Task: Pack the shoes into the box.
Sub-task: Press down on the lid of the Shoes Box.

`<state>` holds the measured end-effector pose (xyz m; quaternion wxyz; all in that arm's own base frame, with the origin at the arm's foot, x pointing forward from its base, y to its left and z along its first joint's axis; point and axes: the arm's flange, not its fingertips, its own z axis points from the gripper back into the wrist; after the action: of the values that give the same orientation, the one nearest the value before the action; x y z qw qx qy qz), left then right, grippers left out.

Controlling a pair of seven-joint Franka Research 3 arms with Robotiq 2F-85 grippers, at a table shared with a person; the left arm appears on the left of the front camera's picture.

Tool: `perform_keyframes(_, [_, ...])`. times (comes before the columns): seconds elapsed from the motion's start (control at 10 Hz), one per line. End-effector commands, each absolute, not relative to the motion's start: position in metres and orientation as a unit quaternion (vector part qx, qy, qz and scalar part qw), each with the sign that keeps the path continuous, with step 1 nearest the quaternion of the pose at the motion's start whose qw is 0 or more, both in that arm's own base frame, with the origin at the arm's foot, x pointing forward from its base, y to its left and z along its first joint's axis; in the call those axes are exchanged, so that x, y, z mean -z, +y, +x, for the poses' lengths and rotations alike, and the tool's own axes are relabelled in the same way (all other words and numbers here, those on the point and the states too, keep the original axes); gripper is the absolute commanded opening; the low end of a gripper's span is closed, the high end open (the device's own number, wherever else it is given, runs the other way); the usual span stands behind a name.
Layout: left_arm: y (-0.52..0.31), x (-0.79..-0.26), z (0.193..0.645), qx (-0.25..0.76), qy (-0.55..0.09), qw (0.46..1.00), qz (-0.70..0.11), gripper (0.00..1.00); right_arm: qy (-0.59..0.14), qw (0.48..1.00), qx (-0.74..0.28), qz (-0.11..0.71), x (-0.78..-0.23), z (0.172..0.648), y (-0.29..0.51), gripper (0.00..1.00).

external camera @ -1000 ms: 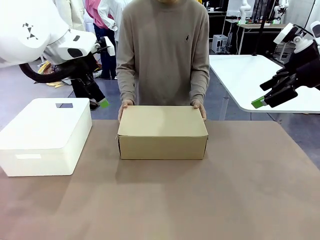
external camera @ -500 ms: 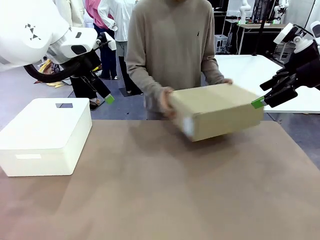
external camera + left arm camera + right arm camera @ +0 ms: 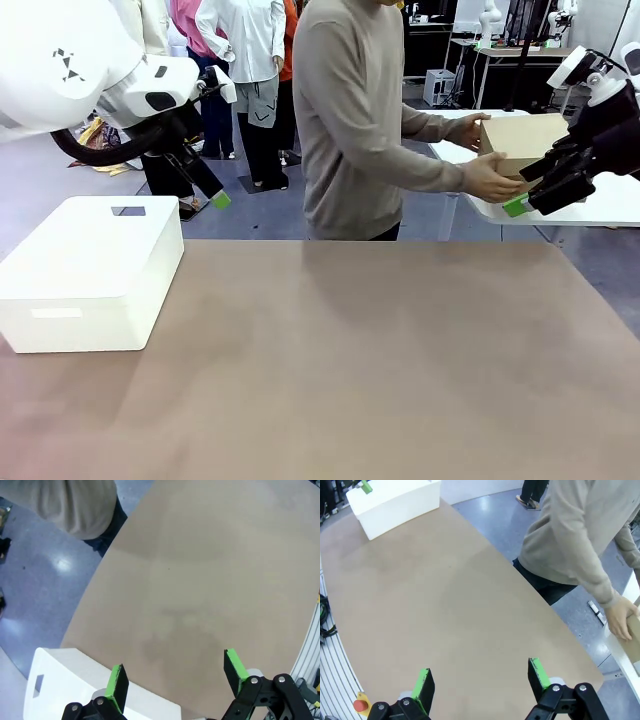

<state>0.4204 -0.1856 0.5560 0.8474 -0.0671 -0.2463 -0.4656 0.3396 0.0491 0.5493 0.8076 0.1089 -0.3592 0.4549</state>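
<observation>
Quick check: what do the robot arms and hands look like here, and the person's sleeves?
White rounded arms; the left arm bears small black triangle marks and a black cable loop. Left hand and right hand are black with green pads. The person's sleeves are long, beige-grey knit.

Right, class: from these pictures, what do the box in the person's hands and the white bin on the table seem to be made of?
The box: probably cardboard, going by its matte tan-brown faces and sharp folded edges. The white bin: likely moulded plastic, smooth and slightly glossy, with rounded corners and a cut-out slot in its lid. Neither material can be confirmed by look alone.
</observation>
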Motion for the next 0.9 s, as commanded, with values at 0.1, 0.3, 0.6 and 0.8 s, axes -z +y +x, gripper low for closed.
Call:
perform_keyframes(0.1, [-0.1818, -0.5571, 0.4197, 0.471, -0.244, 0.845, -0.064, 1.00, -0.359, 0.814, -0.444, 0.105, -0.5479, 0.3392, 0.0507, 1.00])
perform_keyframes(0.3, [-0.1818, -0.5571, 0.4197, 0.471, -0.244, 0.845, -0.064, 1.00, -0.359, 0.814, -0.444, 0.105, -0.5479, 0.3392, 0.0507, 1.00])
perform_keyframes(0.6, [-0.1818, -0.5571, 0.4197, 0.471, -0.244, 0.845, -0.064, 1.00, -0.359, 0.814, -0.444, 0.105, -0.5479, 0.3392, 0.0507, 1.00])
perform_keyframes(0.8, [-0.1818, -0.5571, 0.4197, 0.471, -0.244, 0.845, -0.064, 1.00, -0.359, 0.814, -0.444, 0.105, -0.5479, 0.3392, 0.0507, 1.00])
